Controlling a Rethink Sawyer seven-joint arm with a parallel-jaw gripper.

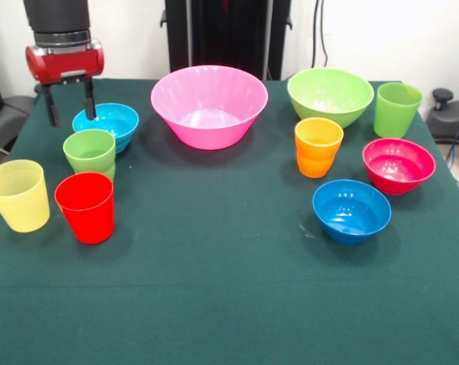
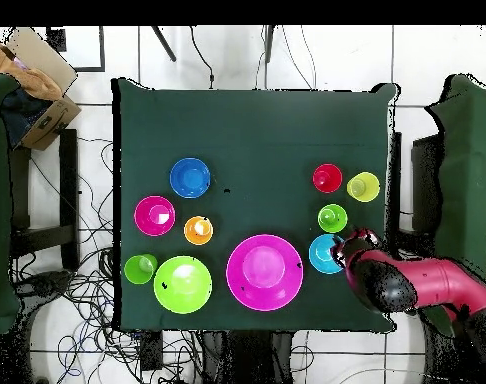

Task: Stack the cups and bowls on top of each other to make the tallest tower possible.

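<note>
My gripper (image 1: 69,112) is open and empty at the table's far left, its fingers hanging just left of the light blue bowl (image 1: 107,122); overhead it (image 2: 349,245) is beside that bowl (image 2: 323,256). In front of it stand the small green cup (image 1: 90,152), pale yellow cup (image 1: 17,195) and red cup (image 1: 85,207). The large pink bowl (image 1: 208,105) is at the back middle. The lime green bowl (image 1: 329,95), taller lime green cup (image 1: 396,109), orange cup (image 1: 318,147), magenta bowl (image 1: 398,163) and darker blue bowl (image 1: 352,210) are at the right. Each stands alone; no tower shows.
The dark green tablecloth (image 1: 214,274) covers the table. The black pedestal (image 1: 225,34) rises behind the pink bowl. Overhead, the red arm (image 2: 422,285) reaches in from the lower right. A cardboard box (image 2: 37,75) and cables lie off the table.
</note>
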